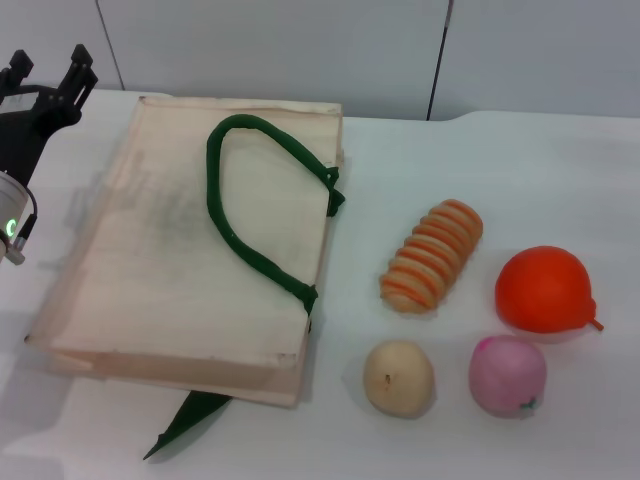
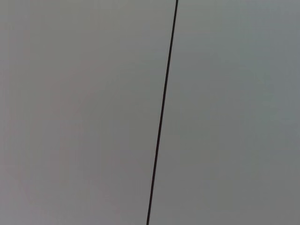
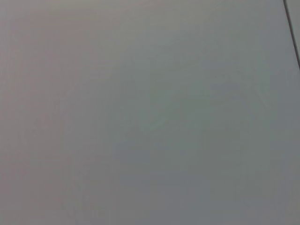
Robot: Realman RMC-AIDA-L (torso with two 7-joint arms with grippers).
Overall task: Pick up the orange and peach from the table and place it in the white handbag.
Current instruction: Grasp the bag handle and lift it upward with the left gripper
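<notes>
Cream-white handbag (image 1: pixel 170 260) lying flat beside left gripper (image 1: pixel 48 72), jaws apart, empty. Orange (image 1: pixel 543 289) and peach (image 1: pixel 508 376) far across surface, untouched. Next: reach for fruit.

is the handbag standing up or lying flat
Lying flat: the white handbag rests broadside on the table, a green handle draped across it.

On my head view I see a cream-white handbag (image 1: pixel 150 270) with dark green strap handles (image 1: pixel 245 205) on a plain white surface (image 1: pixel 500 160). The orange (image 1: pixel 543 290) is bright orange-red, the peach (image 1: pixel 508 376) pale pink with a tiny green mark. A ridged piece (image 1: pixel 432 256) shows orange and tan stripes; a round fruit (image 1: pixel 398 377) is beige-tan. My left end effector (image 1: pixel 48 72) is black.
</notes>
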